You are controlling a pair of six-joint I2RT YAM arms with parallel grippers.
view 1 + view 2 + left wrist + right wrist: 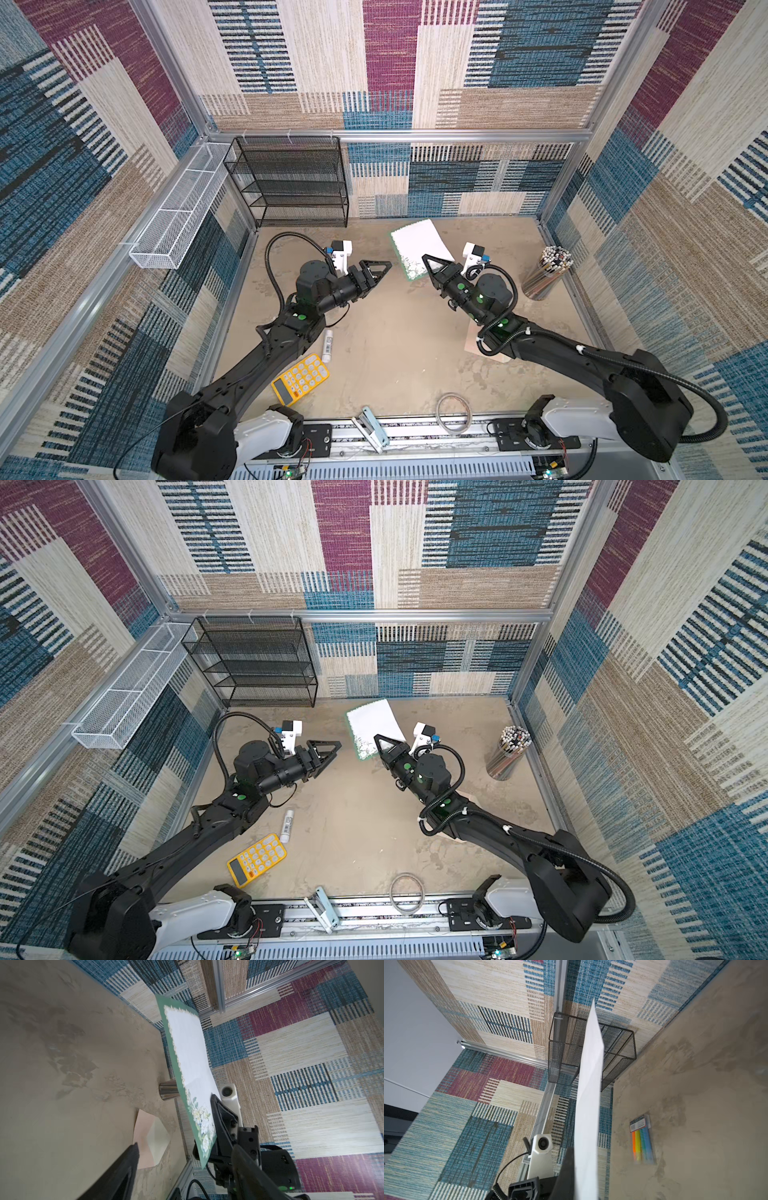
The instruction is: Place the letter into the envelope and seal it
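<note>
While the right pincer (425,257) (376,738) is clenched on the letter (417,243) (374,723), the sheet is off the counter (399,332), rising edge-up out of the jaws and tilted away beyond the tips. Grip point: the green corner with white flowers, clear in the left wrist view (204,1126). Seen from the right wrist, the letter (589,1095) shows nearly edge-on, its plain white face towards that camera.

Left pincer (384,268) (336,747): released, jaws spread wide, nothing between them. Both fingers show in its wrist view. It points across at the right pincer and is near the letter's flowered corner but apart from it.

Envelope (471,338) (143,1126): flat on the counter behind the right pincer, under that arm, which mostly hides it in both top views. Its cream flap (158,1136) lies open.

Ahead of the right pincer, a pack of coloured markers (641,1138) lies on the counter. Further out on its outer side stands a cup of pencils (546,270). Well behind the left pincer, beside that arm, are a white tube (328,345) and a yellow calculator (300,378). Far beyond the left pincer, against the wall, stands a black mesh rack (291,183).
</note>
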